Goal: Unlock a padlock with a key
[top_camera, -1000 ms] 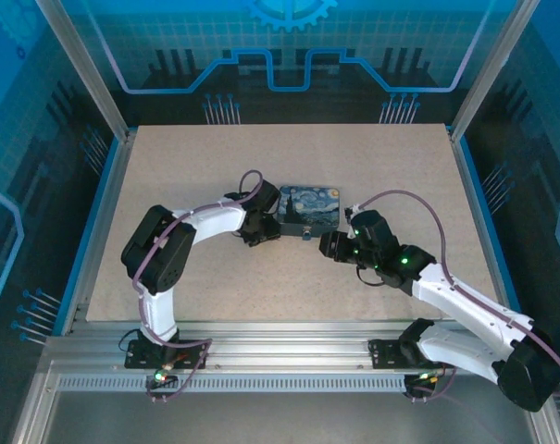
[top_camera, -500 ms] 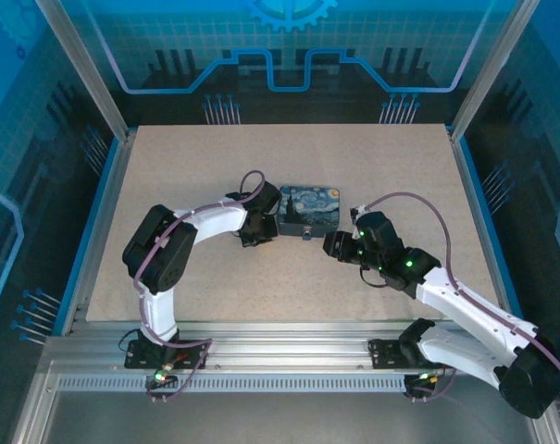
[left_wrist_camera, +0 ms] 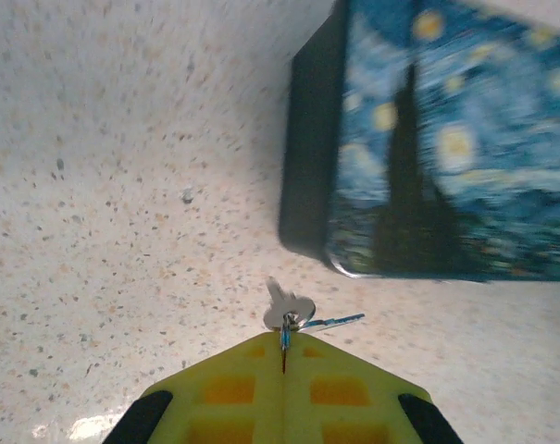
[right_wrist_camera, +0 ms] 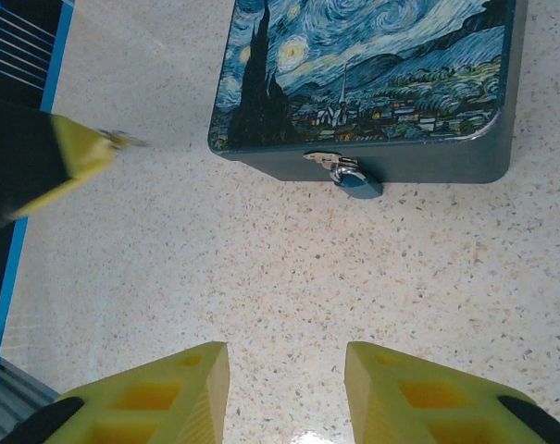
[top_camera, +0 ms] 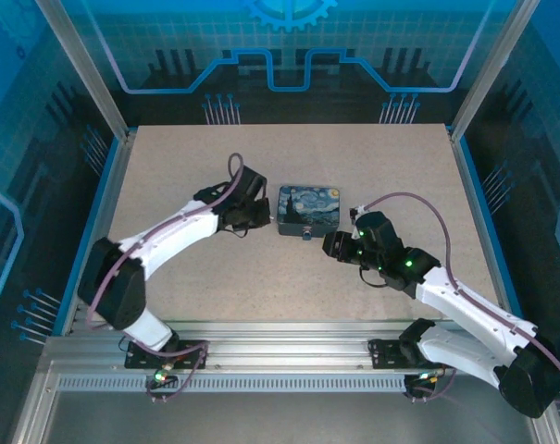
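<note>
While left gripper point(left_wrist_camera: 284, 340) clamps the key point(left_wrist_camera: 287, 309) — right gripper point(right_wrist_camera: 286, 359) gapes.

The right tool point(right_wrist_camera: 285, 368) hovers, fingers apart, above the speckled table point(right_wrist_camera: 261, 277). Ahead, a padlock point(right_wrist_camera: 356, 180) hangs on the painted tin point(right_wrist_camera: 372, 65). At left, the left tool point(right_wrist_camera: 80, 153) pinches a key point(right_wrist_camera: 127, 141).

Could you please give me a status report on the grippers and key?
Left gripper shut on small silver metal key, beside painted night-sky tin. Right gripper open, empty, facing small bluish padlock on tin's front. Nothing in the way.
</note>
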You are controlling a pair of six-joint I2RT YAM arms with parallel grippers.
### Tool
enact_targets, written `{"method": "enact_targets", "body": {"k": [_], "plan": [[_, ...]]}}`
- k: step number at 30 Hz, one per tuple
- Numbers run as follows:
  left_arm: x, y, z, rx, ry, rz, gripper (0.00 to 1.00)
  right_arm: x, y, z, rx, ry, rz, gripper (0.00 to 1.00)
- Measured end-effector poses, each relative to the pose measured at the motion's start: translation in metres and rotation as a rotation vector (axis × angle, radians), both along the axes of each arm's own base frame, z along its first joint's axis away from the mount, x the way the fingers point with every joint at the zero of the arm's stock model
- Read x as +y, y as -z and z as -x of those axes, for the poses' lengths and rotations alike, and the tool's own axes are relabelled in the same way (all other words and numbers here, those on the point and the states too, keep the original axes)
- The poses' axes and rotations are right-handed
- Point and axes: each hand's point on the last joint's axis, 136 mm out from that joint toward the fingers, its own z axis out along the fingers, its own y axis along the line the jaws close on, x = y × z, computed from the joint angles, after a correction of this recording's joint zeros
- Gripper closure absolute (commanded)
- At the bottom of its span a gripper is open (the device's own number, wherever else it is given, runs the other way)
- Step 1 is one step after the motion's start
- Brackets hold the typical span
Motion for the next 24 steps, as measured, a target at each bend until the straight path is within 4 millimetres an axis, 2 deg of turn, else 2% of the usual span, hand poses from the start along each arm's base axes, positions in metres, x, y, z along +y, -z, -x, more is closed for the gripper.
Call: {"method": "enact_targets", "body": {"k": [5,10,15,18,24], "plan": [[-0.007,-0.053,0.008,-0.115,0.057,0.109,1.00,0.020,-0.009,-0.002,-0.023,-0.052,-0.026,0.62],[-0.023,-0.085,0.018,-0.154,0.108,0.251,1.00,0.047,-0.036,-0.007,-0.109,-0.124,-0.107,0.64],[-0.042,-0.099,0.031,-0.114,0.132,0.417,1.00,0.067,-0.063,-0.016,-0.204,-0.169,-0.180,0.68],[-0.054,-0.101,0.039,-0.081,0.150,0.476,1.00,0.070,-0.074,-0.020,-0.248,-0.172,-0.207,0.67],[-0.069,-0.106,0.050,-0.040,0.174,0.562,1.00,0.074,-0.095,-0.025,-0.318,-0.174,-0.256,0.73]]}}
